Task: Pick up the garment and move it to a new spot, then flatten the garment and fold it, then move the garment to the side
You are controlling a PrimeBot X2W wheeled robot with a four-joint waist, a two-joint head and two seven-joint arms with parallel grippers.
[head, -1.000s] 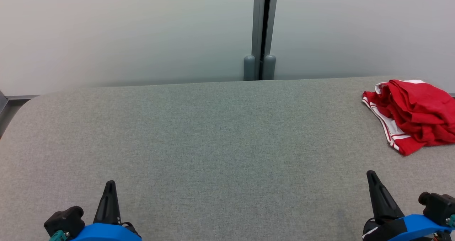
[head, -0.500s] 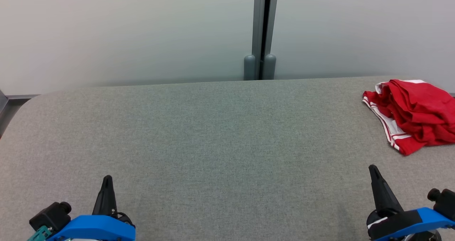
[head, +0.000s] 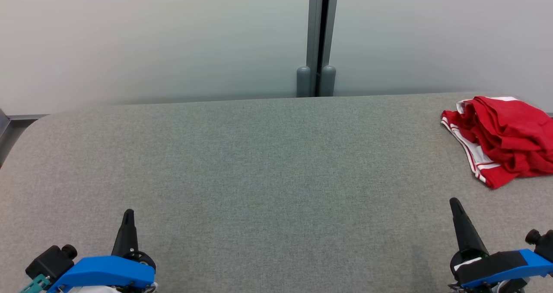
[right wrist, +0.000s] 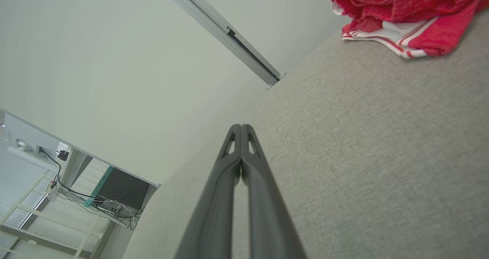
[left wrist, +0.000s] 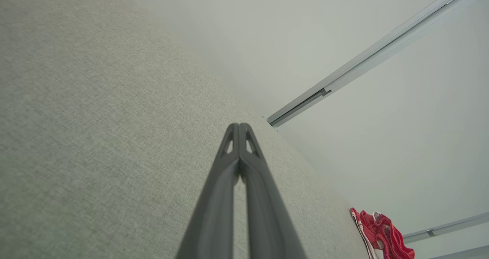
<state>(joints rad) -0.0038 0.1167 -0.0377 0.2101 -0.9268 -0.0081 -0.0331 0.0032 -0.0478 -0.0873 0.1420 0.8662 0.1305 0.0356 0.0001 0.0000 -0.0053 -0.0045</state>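
Far right corner of the counter: the red garment (head: 503, 139) lies here in a crumpled heap, close to the far edge. Its right part runs past the side of the head view.
Counter (head: 259, 176): grey fabric, with bare cloth from the left edge to the heap.
Left end effector (head: 128, 214): fingers pressed together and holding nothing, at the near edge toward the left corner, well apart from the garment.
Right end effector (head: 453, 201): fingers also together and empty, at the near edge toward the right, nearer the heap but not touching it.
Garment's long axis: hard to fix in a heap. The white striped band, its one clear line, runs diagonally from the far edge toward the near right.
Garment's facing: the striped band faces the middle of the counter, with the red folds piled behind it toward the right edge.
Risk, single layer: a pinch on the top fold would probably lift one layer, and the rest would trail and tangle.
Risk, edge: a push rather than a grasp could slide the heap off the right edge.
Risk, closed fingers: arriving with them together would only prod the cloth.
Risk, too deep: a low pinch could catch the counter's own fabric.
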